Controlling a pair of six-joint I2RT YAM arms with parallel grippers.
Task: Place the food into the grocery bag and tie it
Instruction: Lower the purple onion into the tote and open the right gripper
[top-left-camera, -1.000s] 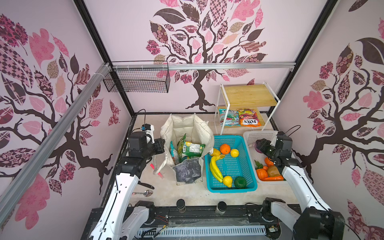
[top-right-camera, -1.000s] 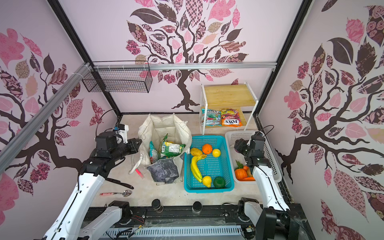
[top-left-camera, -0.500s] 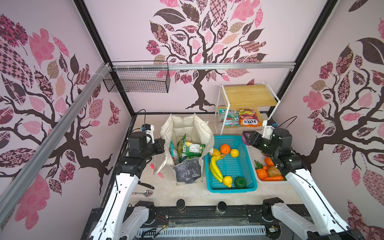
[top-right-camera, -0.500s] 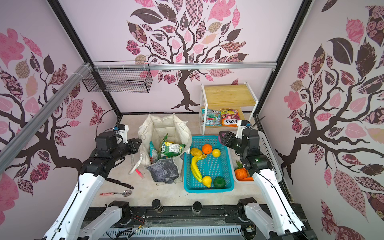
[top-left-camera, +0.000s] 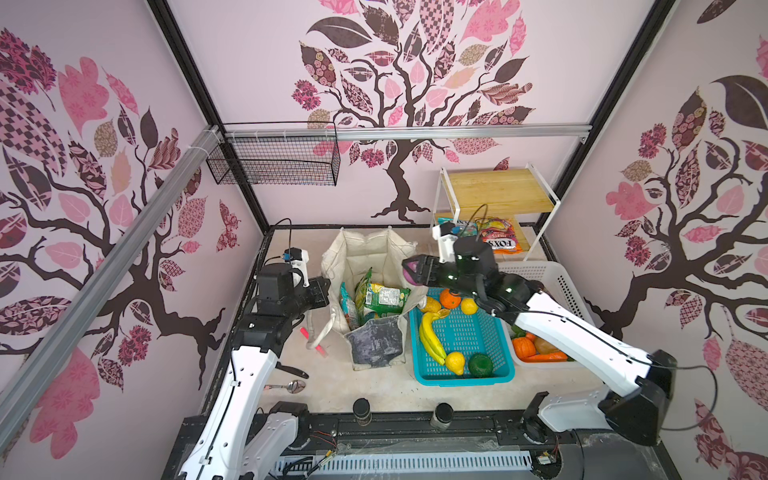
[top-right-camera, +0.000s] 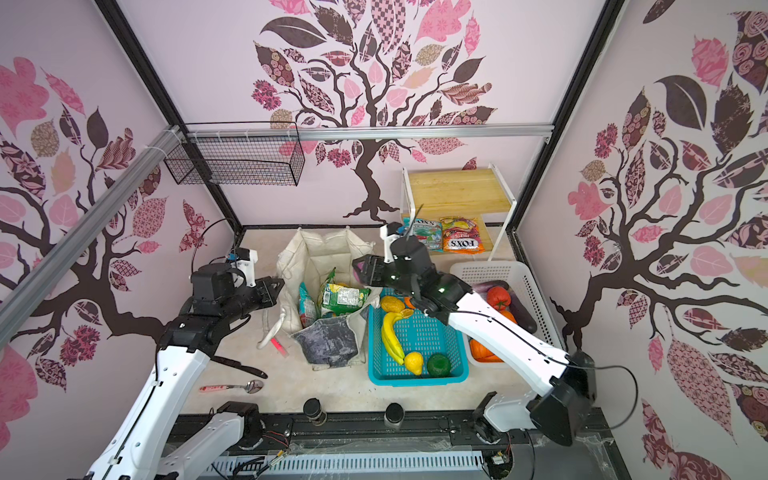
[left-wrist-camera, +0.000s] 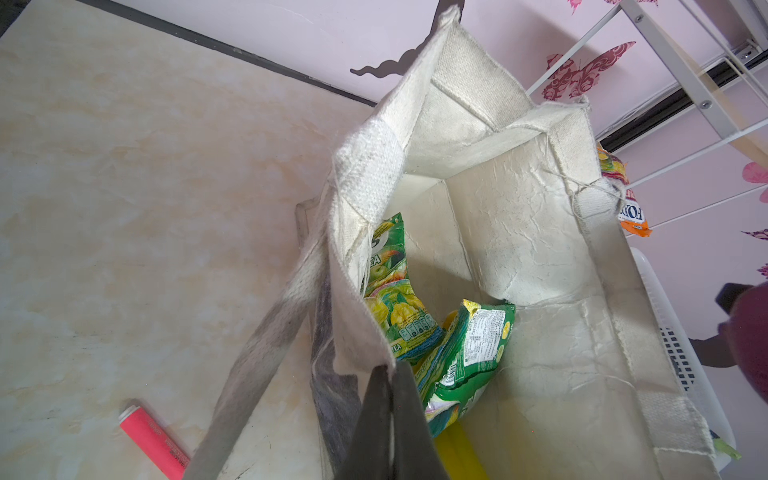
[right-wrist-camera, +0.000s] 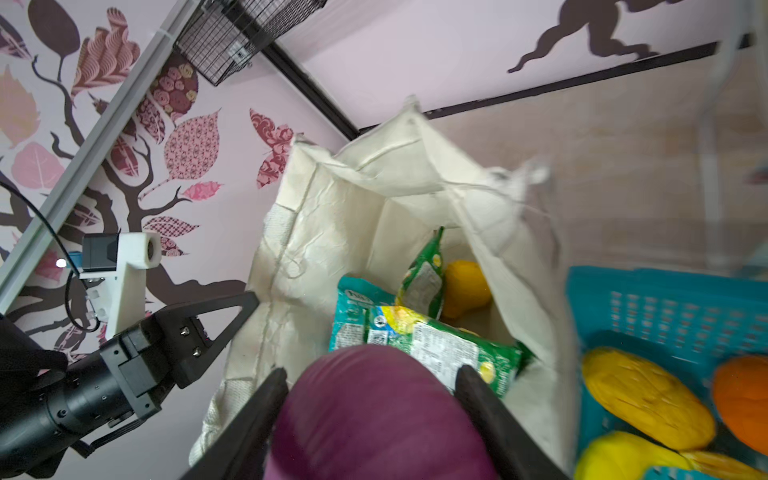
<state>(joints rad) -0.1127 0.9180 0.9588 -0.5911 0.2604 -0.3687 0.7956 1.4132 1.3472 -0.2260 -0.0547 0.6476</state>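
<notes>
The cream grocery bag (top-left-camera: 365, 257) (top-right-camera: 320, 257) stands open at mid table. My left gripper (top-left-camera: 322, 291) (left-wrist-camera: 390, 370) is shut on the bag's left rim (left-wrist-camera: 361, 316), holding it out. Green and teal snack packets (top-left-camera: 382, 295) (left-wrist-camera: 469, 345) (right-wrist-camera: 440, 345) and a yellow fruit (right-wrist-camera: 465, 286) lie inside. My right gripper (top-left-camera: 411, 272) (right-wrist-camera: 370, 374) is shut on a purple onion (right-wrist-camera: 374, 415) (top-right-camera: 359, 270), hanging over the bag's right rim. Bananas (top-left-camera: 430, 332), a lemon (top-left-camera: 455, 361) and an orange (top-left-camera: 449, 297) lie in the teal basket (top-left-camera: 461, 378).
A white basket (top-left-camera: 540, 270) with a tomato (top-right-camera: 498, 296) and other vegetables stands at the right. A white rack (top-left-camera: 494, 195) with candy packets (top-left-camera: 500, 241) stands behind. A spoon (top-left-camera: 286, 386), a pink marker (top-left-camera: 313, 340) and a knife lie left of the bag.
My right arm has lifted out of the white basket with the purple onion and swung left to the bag's right rim. The left arm has stayed put.
</notes>
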